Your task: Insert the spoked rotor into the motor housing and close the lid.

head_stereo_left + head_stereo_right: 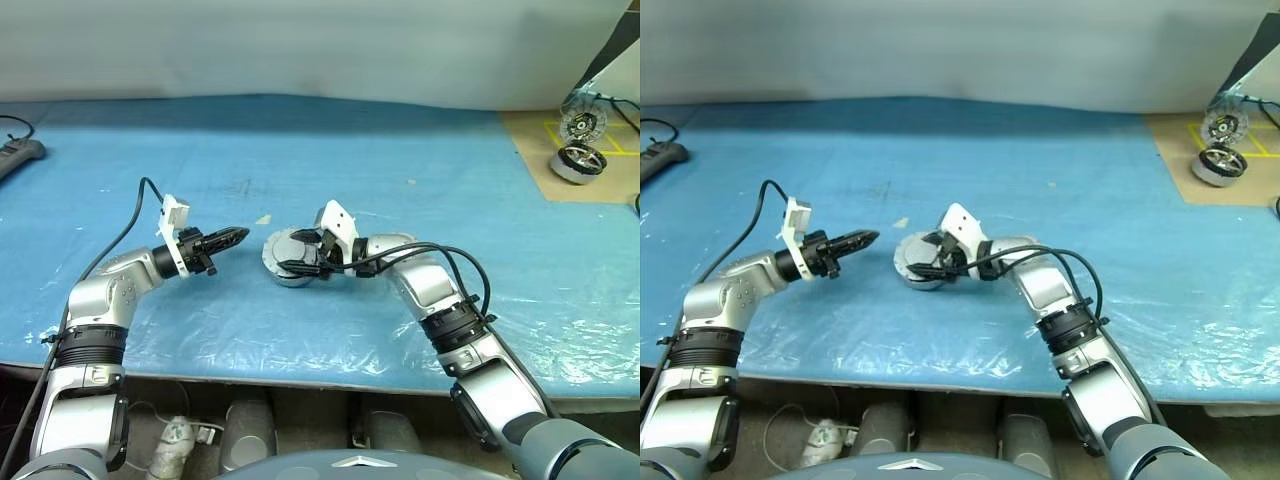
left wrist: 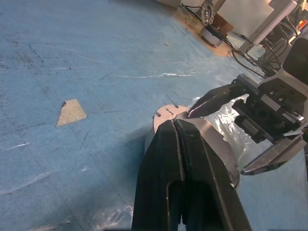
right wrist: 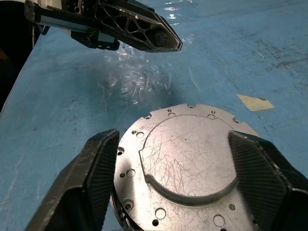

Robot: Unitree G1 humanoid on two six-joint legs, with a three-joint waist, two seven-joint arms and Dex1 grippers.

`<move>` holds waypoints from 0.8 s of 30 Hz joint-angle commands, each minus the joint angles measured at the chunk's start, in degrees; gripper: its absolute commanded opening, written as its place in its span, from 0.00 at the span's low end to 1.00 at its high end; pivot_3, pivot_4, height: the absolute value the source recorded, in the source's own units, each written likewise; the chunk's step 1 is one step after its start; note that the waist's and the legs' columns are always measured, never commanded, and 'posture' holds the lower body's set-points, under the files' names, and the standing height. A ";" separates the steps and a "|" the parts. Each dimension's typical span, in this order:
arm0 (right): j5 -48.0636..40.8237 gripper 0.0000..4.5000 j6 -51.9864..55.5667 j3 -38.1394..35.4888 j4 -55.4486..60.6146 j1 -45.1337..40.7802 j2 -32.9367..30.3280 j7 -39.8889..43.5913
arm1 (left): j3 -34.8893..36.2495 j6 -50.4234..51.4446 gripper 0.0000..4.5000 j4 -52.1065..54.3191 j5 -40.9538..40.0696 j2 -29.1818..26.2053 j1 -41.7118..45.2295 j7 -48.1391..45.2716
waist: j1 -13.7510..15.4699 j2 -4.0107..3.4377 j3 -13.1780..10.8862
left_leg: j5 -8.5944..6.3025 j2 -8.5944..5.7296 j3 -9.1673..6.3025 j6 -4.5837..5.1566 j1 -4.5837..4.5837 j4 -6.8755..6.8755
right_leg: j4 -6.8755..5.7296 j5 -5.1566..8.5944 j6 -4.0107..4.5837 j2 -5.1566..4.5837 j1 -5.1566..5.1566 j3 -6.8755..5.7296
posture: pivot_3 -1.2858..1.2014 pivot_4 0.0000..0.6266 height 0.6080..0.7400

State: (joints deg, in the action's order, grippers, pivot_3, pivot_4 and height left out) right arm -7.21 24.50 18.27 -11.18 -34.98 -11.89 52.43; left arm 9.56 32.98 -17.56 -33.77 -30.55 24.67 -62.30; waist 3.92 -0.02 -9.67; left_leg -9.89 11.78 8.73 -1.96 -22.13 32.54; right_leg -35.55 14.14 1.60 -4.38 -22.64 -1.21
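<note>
The right gripper (image 3: 173,185) stands with its jaws wide, one finger on each side of the lid (image 3: 185,166). The right wrist view shows the fingers flanking the disc edge; whether the pads touch the rim cannot be told. In that view the lid presents its smooth pale grey face, scratched, with a raised central boss and small holes around the border.

In the left eye view the right gripper (image 1: 305,252) lies at the centre of the frame, reaching leftward over the motor housing (image 1: 285,272). The lid sits flat on top of the housing, whose silver-grey wall shows beneath it. The wrist view hides this wall almost entirely.

The left gripper (image 1: 238,236) sits centre-left in the left eye view, its jaws fully closed with nothing between them, its tip pointing right toward the housing and apart from it. The left wrist view confirms the closed fingers (image 2: 163,159) pressed together, with the lidded housing just beyond the tip and the right gripper's open fingers over it.

Both units rest on a blue table cover (image 1: 300,150). A small pale scrap (image 1: 262,219) lies on the cover just above and between gripper and housing. At the upper right of the frame, on a tan board (image 1: 530,140), stand a second round motor part (image 1: 578,164) and a spoked wheel-like piece (image 1: 582,124) behind it. At the upper left edge lies a dark power strip (image 1: 18,155).
</note>
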 commanded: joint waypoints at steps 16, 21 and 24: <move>2.94 1.00 -4.12 2.29 -3.14 -0.29 0.50 -1.75 | 0.51 -1.54 0.00 -0.68 0.46 0.19 1.71 -0.51 | -0.03 0.00 0.00 | 0.00 -0.01 0.04 -0.01 0.00 -0.15 | 0.06 0.01 0.01 0.00 -0.06 0.00 | 0.52 0.24 1.00; 3.44 0.71 -4.43 2.80 -2.55 0.31 -0.39 -0.76 | 0.54 -1.51 0.00 -0.60 0.59 0.39 1.68 -0.50 | -0.03 0.00 0.00 | 0.00 0.00 0.04 -0.01 0.00 -0.16 | 0.07 0.01 0.01 0.00 -0.05 0.00 | 0.52 0.24 1.00; 3.67 0.71 -4.58 2.79 -2.21 0.03 -0.69 -0.75 | 0.54 -1.51 0.00 -0.75 0.67 0.48 1.82 -0.50 | -0.02 0.00 0.00 | 0.00 0.00 0.04 -0.01 0.00 -0.16 | 0.07 0.01 0.01 0.00 -0.05 0.00 | 0.52 0.24 1.00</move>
State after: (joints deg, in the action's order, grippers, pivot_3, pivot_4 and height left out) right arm -3.91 19.35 20.47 -14.24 -35.48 -12.19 51.16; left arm 9.46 32.25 -18.84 -32.60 -29.99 25.60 -62.31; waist 3.90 -0.02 -9.67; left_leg -9.89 11.78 8.77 -1.97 -22.13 32.38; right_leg -35.48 14.15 1.61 -4.39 -22.70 -1.21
